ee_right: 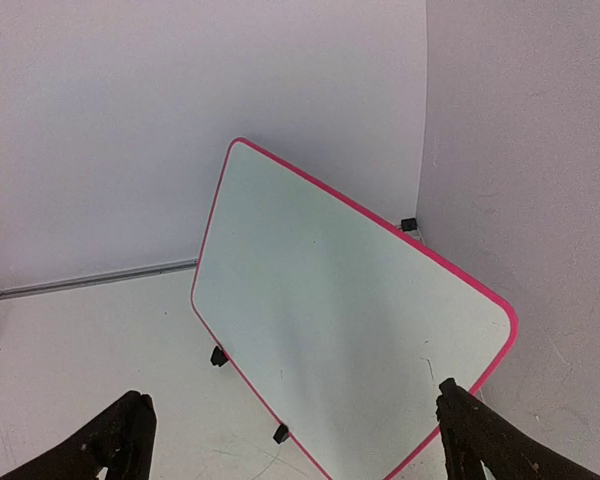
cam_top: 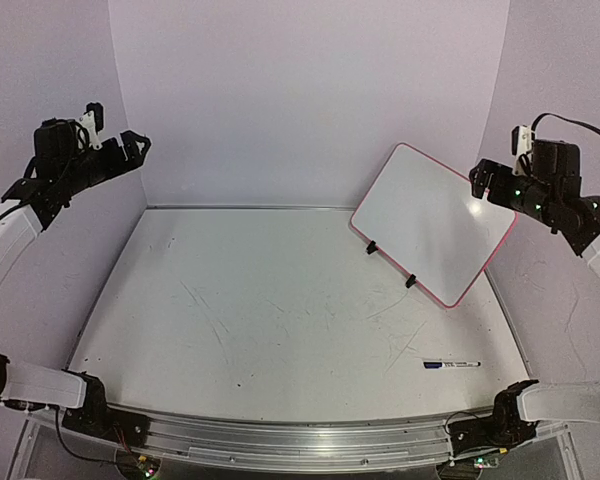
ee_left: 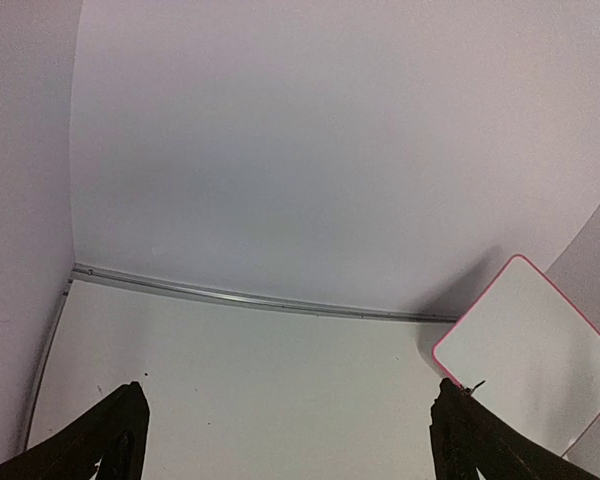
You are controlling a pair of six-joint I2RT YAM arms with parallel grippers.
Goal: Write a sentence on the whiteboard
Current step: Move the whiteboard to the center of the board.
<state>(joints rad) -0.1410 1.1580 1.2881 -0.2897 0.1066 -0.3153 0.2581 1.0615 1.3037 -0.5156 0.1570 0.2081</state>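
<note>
Pink-rimmed whiteboard (cam_top: 435, 225) at the far right corner of the table (cam_top: 260, 330), propped on two black clip feet (cam_top: 372, 248), tilted back and turned at an angle, upper edge toward the right wall. Glossy white face, plain in all three views. Another black clip (ee_right: 408, 224) at its far edge by the wall, seen from the right wrist.

Left gripper (cam_top: 138, 142) raised high over the far left of the table, close to the left wall, well apart from the whiteboard. Fingers (ee_left: 120, 435) spread wide in the wrist view, gripping nothing, bare table between them, whiteboard off at the right edge of that view.

Right gripper (cam_top: 480, 180) raised on the right side, just beside the whiteboard's upper right edge in the top view; cannot tell from there whether touching or apart. Fingers (ee_right: 125, 440) spread wide in the wrist view, gripping nothing, whiteboard ahead and beyond them.

White marker (cam_top: 452, 365) with a dark blue cap, flat on the table near the front right, in front of the whiteboard, well apart from both grippers. Grey scratches across the middle of the table.
</note>
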